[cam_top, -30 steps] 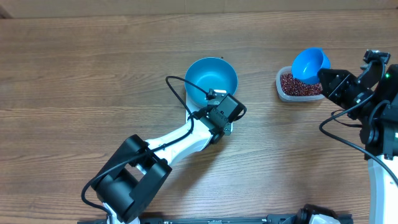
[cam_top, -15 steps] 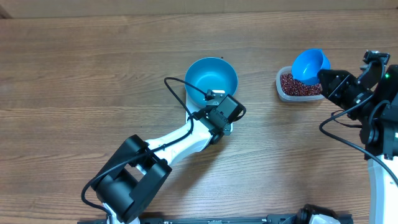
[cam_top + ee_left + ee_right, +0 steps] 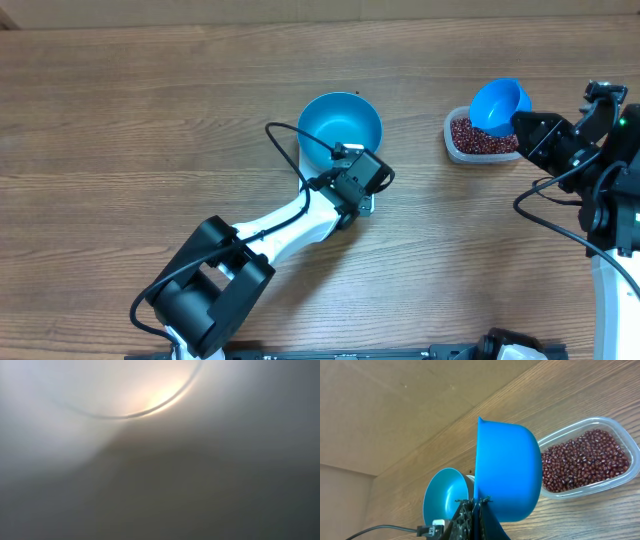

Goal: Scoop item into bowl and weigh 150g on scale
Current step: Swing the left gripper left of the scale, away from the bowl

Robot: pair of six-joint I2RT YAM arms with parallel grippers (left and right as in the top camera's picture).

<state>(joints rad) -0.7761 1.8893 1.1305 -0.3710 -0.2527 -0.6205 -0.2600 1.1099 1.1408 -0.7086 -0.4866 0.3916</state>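
The blue bowl (image 3: pixel 341 128) stands on the white scale (image 3: pixel 304 158), which it mostly hides, and no beans show in it. My left gripper (image 3: pixel 357 186) is down at the scale's front edge, just in front of the bowl. Its fingers are hidden there, and the left wrist view is only a pale blur. My right gripper (image 3: pixel 476 503) is shut on the handle of a small blue scoop (image 3: pixel 507 477), which is tilted and shows no beans (image 3: pixel 498 104). The scoop hangs over the clear tub (image 3: pixel 452 146) of maroon beans (image 3: pixel 582 462).
The left arm (image 3: pixel 260 235) lies across the wooden table from the front left, and its black cable (image 3: pixel 285 140) loops beside the bowl. The right arm (image 3: pixel 600 170) stands at the right edge. A pale wall runs along the back.
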